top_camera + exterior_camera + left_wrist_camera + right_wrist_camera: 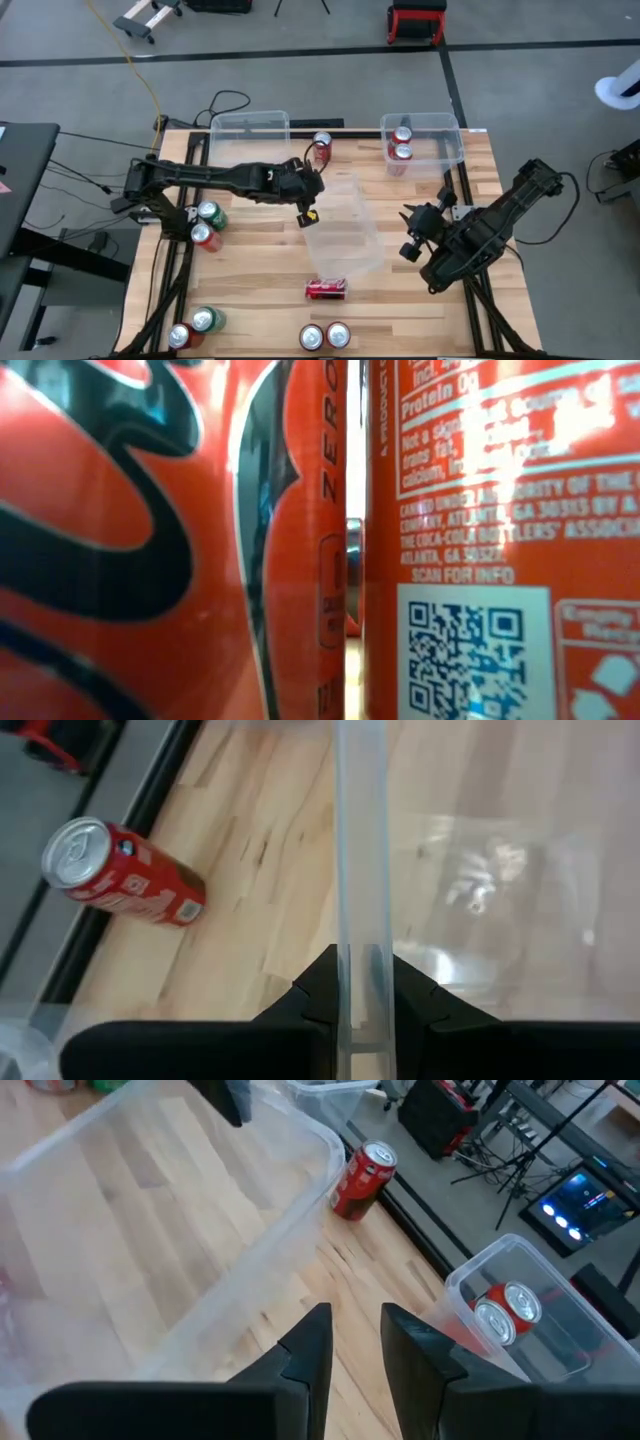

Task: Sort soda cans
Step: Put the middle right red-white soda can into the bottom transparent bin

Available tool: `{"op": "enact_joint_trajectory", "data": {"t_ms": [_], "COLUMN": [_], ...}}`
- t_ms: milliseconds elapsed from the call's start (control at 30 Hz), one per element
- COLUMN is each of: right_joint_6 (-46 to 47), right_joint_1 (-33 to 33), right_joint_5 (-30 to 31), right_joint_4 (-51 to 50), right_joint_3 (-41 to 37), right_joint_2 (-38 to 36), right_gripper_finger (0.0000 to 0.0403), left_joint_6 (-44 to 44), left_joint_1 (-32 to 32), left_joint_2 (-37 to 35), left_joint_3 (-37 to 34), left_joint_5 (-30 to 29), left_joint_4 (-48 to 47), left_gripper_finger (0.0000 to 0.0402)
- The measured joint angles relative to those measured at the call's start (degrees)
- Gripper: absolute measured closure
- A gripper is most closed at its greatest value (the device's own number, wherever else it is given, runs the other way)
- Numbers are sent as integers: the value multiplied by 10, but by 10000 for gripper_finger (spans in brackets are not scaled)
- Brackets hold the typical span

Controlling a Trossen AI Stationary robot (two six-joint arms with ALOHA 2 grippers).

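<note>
Low view blocked by two red cans (180, 540) pressed close to the lens; "ZERO", "Protein 0g", "ATLANTA, GA" and "SCAN FOR INFO" legible. Far-right bin (425, 140) holding two red cans (402, 145). Far-left bin (250, 130) apparently empty. Left jaws (365, 995) clamped on the middle bin (345, 235) wall. Right jaws (355, 1345) slightly parted, gripping nothing, beside that bin. Other cans scattered over the surface (260, 300), one lying flat (326, 289).

Readable print on two red cans close to the low camera

The left red can (150, 540) carries "ZERO" running vertically; the right red can (500, 510) shows "Protein 0g", "COMPANY, ATLANTA, GA 30313", "COCA-COLA BOTTLERS' ASSOCIATION", "SCAN FOR INFO" above a QR code.
</note>
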Motion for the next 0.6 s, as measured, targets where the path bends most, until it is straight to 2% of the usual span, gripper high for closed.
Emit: {"op": "enact_joint_trajectory", "data": {"t_ms": [233, 333, 500, 600], "right_joint_6": [-57, -107, -193, -241], "right_joint_1": [-27, -43, -72, -100], "right_joint_5": [-32, -67, -142, -193], "right_joint_4": [20, 54, 113, 149], "right_joint_3": [0, 0, 0, 0], "right_joint_2": [7, 7, 7, 7], "right_gripper_finger": [296, 296, 296, 296], "left_joint_6": [24, 49, 82, 112], "left_joint_1": [16, 23, 43, 54], "left_joint_2": [10, 9, 9, 9], "left_joint_3": [0, 0, 0, 0], "left_joint_5": [23, 26, 94, 115], "left_joint_4": [26, 47, 82, 93], "left_gripper_finger": [352, 335, 299, 279]}}
